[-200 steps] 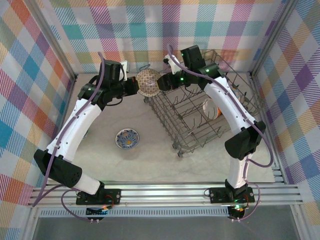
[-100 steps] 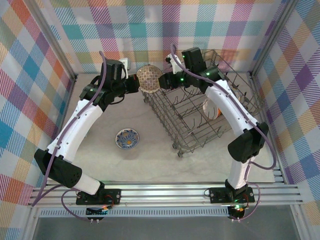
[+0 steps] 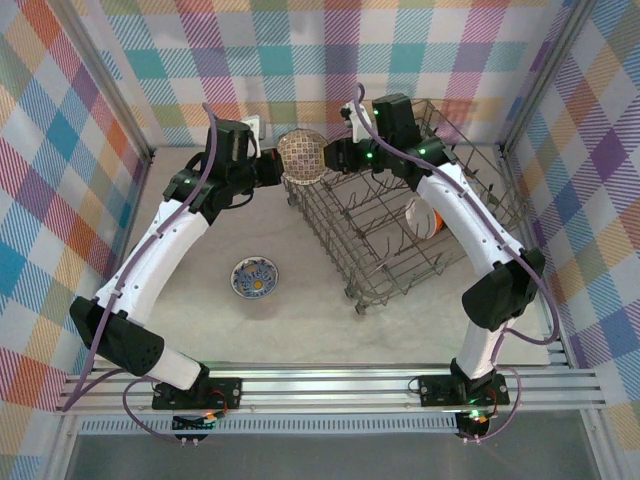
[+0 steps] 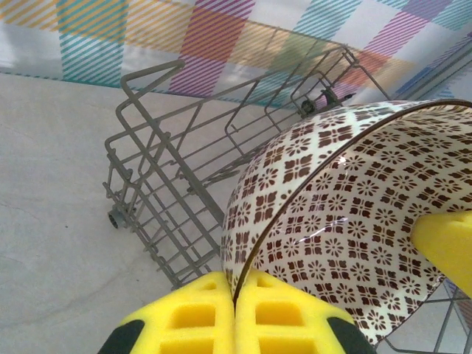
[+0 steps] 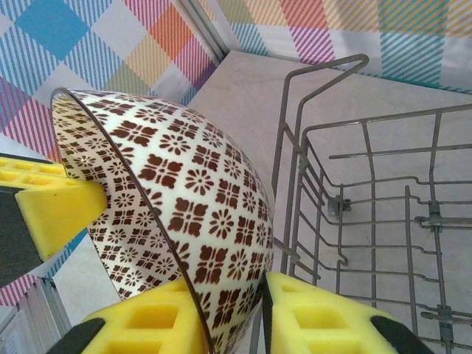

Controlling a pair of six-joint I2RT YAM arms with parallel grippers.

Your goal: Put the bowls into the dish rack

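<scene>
Handover is under way: my right gripper (image 5: 232,313) is closing onto the brown-patterned bowl (image 3: 300,157) my left gripper (image 4: 234,313) still pinches (rim sandwiched), above the dish rack (image 3: 400,235) corner.

The orange bowl (image 3: 428,222) is half hidden behind the right arm (image 3: 455,205).

Looks like a lab test cell: plaid cloth walls (image 3: 300,50) at 9, 12 and 3 o'clock, aluminium frame rails (image 3: 330,385) w/ bolted arm bases at 6.
</scene>
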